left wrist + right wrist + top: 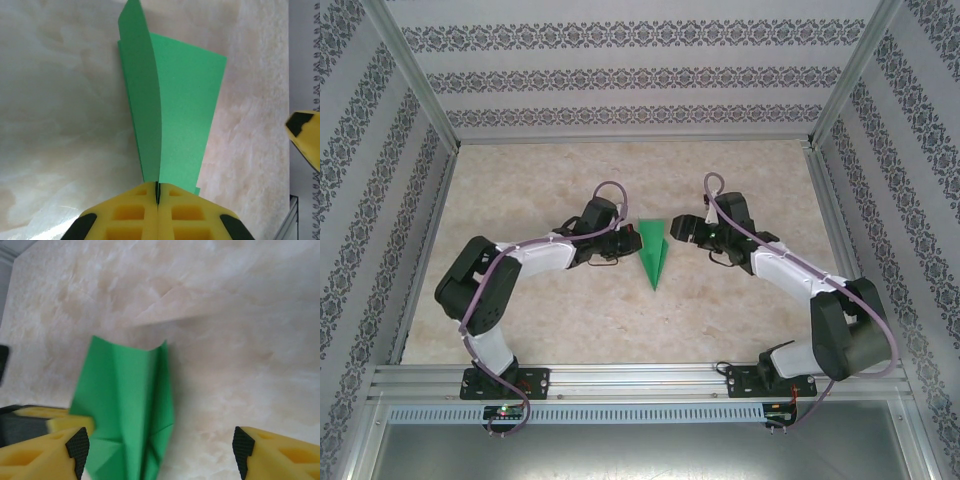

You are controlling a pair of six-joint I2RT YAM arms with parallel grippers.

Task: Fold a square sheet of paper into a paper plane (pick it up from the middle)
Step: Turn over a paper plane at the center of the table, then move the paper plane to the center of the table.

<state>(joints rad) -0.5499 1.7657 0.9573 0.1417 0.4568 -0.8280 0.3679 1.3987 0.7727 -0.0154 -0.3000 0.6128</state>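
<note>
Beige marbled tabletop (720, 310) is bearing the nearly finished bright-green creased paper plane (652, 255), the left gripper (157, 197) clenching its nine-o'clock edge, the right gripper (160, 445) gaping at three o'clock, likely pinching next.

table (620, 170): walls stand on its left, right and far sides; the arm bases sit at its near edge.
paper plane (651, 252): lies at the table's middle, nose toward the near edge, tail toward the far wall.
left gripper (628, 240): at the plane's left side, clamped on its raised fold.
right gripper (678, 232): just right of the plane's tail, facing the left gripper across it.
</note>
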